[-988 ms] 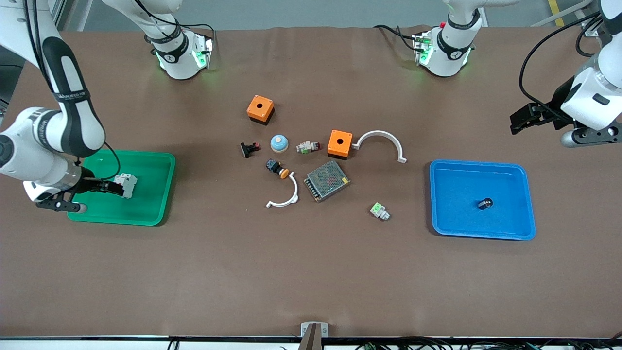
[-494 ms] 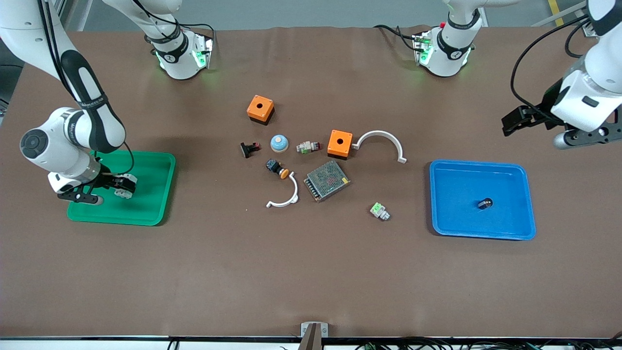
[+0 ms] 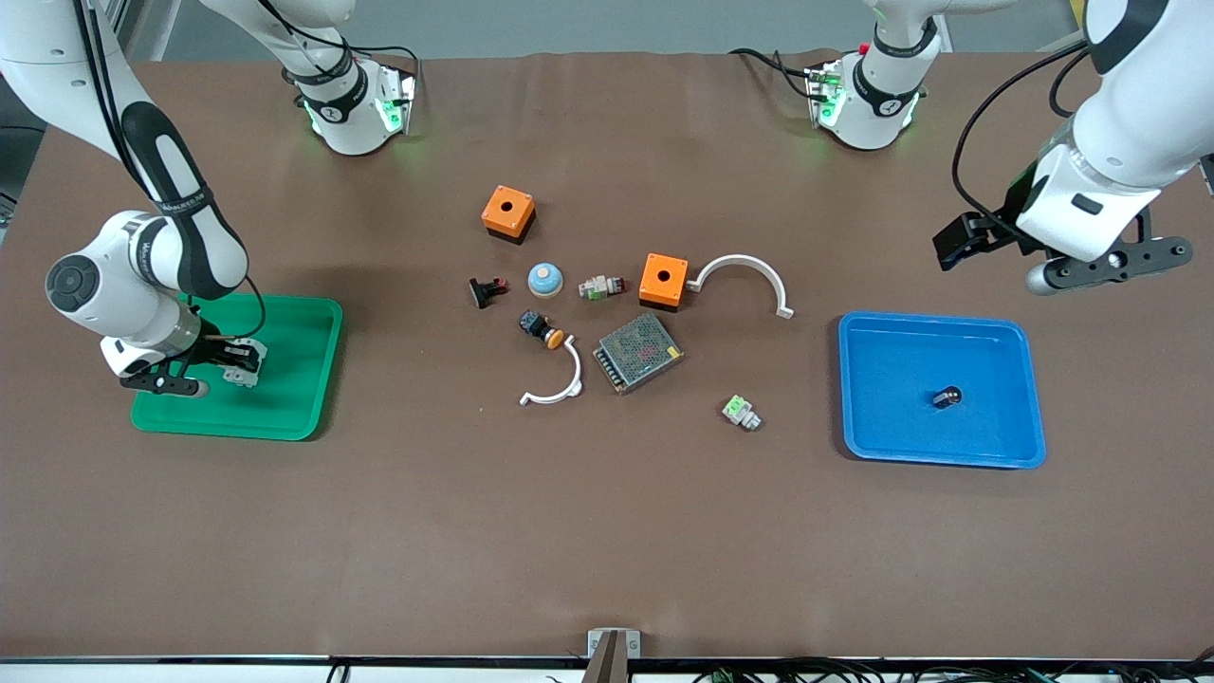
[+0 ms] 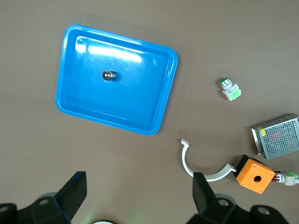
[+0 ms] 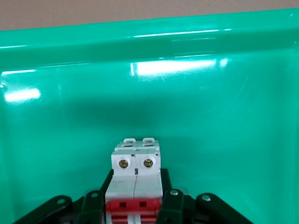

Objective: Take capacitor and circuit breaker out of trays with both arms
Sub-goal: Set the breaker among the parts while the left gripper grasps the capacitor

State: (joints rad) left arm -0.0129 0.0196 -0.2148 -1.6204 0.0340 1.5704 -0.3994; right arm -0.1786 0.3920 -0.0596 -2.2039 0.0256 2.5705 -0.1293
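The capacitor (image 3: 946, 397) is a tiny dark cylinder with a lighter round end, lying on its side in the blue tray (image 3: 1005, 333) at the left arm's end of the desk, a little off the tray's middle. The breaker (image 3: 243, 364) is a small white-grey block with red levers and two screws on top, clamped between the jaws of the right gripper (image 3: 230, 359), low inside the green tray (image 3: 303, 403) at the right arm's end.
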